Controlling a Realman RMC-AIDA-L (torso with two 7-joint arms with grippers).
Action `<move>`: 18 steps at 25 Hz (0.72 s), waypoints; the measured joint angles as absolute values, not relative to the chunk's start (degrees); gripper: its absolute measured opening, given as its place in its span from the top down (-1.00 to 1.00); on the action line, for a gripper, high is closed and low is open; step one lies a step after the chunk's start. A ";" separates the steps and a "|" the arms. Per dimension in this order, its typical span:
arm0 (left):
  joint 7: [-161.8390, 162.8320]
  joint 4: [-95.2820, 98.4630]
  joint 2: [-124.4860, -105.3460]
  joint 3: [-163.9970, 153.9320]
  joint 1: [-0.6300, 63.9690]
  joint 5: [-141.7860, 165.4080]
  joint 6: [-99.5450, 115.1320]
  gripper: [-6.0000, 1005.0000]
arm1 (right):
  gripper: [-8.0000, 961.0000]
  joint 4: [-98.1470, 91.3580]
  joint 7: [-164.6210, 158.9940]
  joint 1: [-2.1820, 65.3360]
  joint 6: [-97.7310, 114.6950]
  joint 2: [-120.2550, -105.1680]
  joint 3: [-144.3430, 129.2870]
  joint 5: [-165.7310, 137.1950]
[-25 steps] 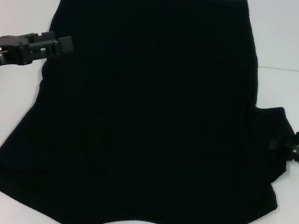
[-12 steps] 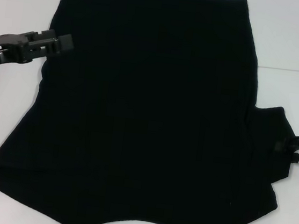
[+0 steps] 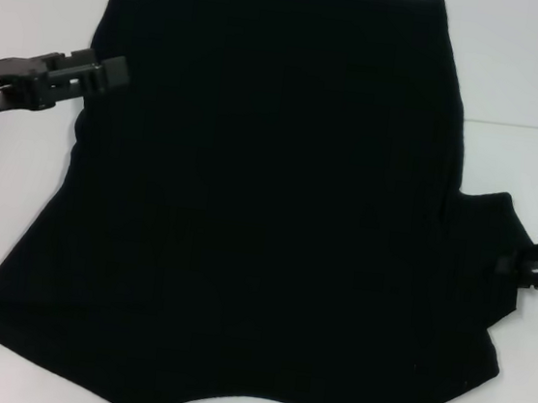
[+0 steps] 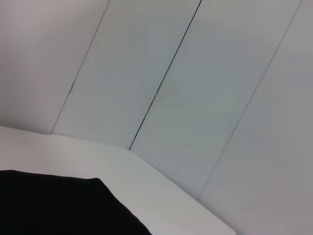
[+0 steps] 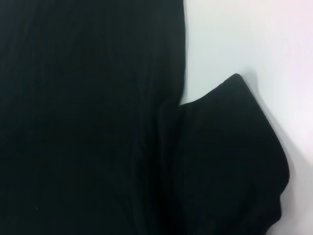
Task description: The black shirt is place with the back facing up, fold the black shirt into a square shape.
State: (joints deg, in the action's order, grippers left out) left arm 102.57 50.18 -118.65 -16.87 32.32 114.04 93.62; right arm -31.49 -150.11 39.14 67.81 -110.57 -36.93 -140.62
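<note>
The black shirt (image 3: pixel 259 200) lies spread flat on the white table (image 3: pixel 536 76), plain side up with no lettering showing. Its left sleeve is folded in, while the right sleeve (image 3: pixel 486 256) sticks out to the side. My left gripper (image 3: pixel 113 74) hovers at the shirt's upper left edge. At the outer edge of the right sleeve sits my right gripper (image 3: pixel 525 271). The right wrist view shows that sleeve (image 5: pixel 230 161) beside the shirt's body (image 5: pixel 83 117). In the left wrist view a corner of the shirt (image 4: pixel 58 205) appears.
White table surface surrounds the shirt on the left, right and far sides. A panelled white wall (image 4: pixel 195 88) rises behind the table. The shirt's neckline reaches the bottom of the head view.
My right gripper has barely moved and is still at the sleeve's outer edge. My left gripper has stayed in place. The shirt has not moved.
</note>
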 joint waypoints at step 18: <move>102.57 50.18 -118.65 -16.88 32.17 113.61 93.50 -0.56 | 0.96 -31.67 -150.10 38.48 67.70 -109.83 -36.70 -140.63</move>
State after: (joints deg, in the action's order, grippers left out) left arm 102.57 50.18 -118.65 -16.88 32.17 113.61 93.50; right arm -31.67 -150.10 38.48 67.70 -109.83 -36.70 -140.63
